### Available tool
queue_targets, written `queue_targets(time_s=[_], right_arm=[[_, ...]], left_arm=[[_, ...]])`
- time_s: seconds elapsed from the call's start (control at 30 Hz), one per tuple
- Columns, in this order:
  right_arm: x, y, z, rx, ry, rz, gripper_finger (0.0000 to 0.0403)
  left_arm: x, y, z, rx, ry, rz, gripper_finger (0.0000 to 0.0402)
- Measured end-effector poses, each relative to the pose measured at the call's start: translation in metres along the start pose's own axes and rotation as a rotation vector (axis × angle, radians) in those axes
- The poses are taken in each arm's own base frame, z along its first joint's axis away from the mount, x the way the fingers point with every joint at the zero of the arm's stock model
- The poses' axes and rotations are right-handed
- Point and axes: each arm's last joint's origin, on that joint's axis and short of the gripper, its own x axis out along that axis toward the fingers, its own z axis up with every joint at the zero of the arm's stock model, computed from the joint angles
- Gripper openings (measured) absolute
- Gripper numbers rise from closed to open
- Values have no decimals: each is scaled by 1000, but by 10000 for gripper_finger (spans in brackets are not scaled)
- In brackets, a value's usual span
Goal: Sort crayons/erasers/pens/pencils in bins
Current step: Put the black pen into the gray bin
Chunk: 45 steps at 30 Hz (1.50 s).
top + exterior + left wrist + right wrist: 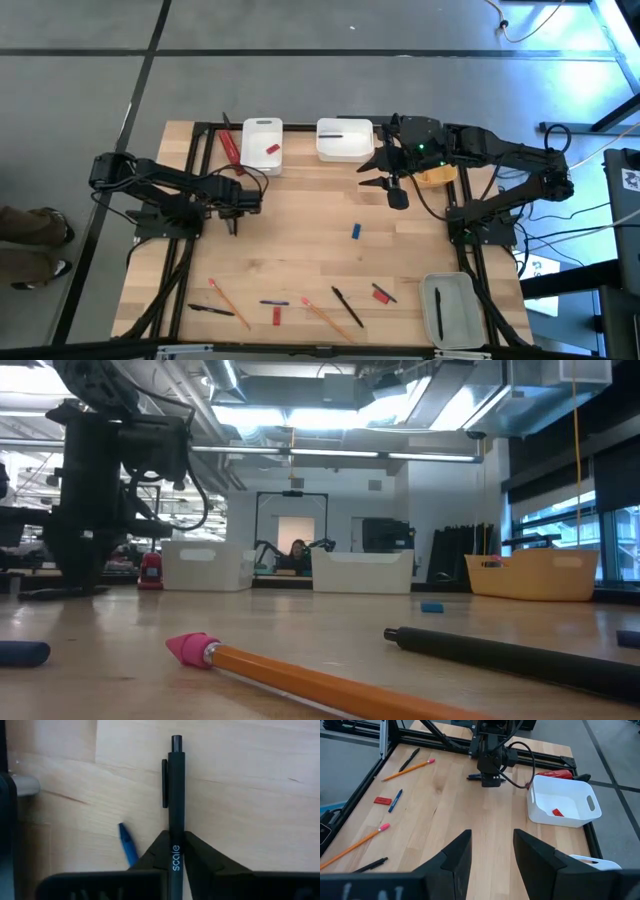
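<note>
A: left gripper (176, 851) is clamped on a black pen (175, 795), pen flat on the table (300, 230), pinched low on the barrel so it should lift level

B: right gripper (491, 851)?

A: fingers part open, holding nothing, hovering by the yellow bin (438, 176) at the back, probably parked out of the way

B: rest?

A: pencils (228, 303) and other pens (347, 306) lie loose along the front edge; grey bin (455, 310) has one pen in it

Floor (300, 30): grey, crossed by dark seams.
Ceiling (330, 410): exposed ducts, lit by bright strip lights.
Windows (600, 525): seen at right.
Doorway (294, 532): framed in black, at back.
</note>
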Motion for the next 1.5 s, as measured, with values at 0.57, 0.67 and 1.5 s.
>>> queue_targets(time_s=[0.57,0.67,1.5], right_arm=[[0,0,0,10,1,1,147],[0,0,0,10,1,0,147],[0,0,-1,83,11,2,147]], left_arm=[[0,-1,0,137,2,-12,7],[-3,-2,0,145,2,-30,7],[-79,-78,3,862,-322,-736,6]])
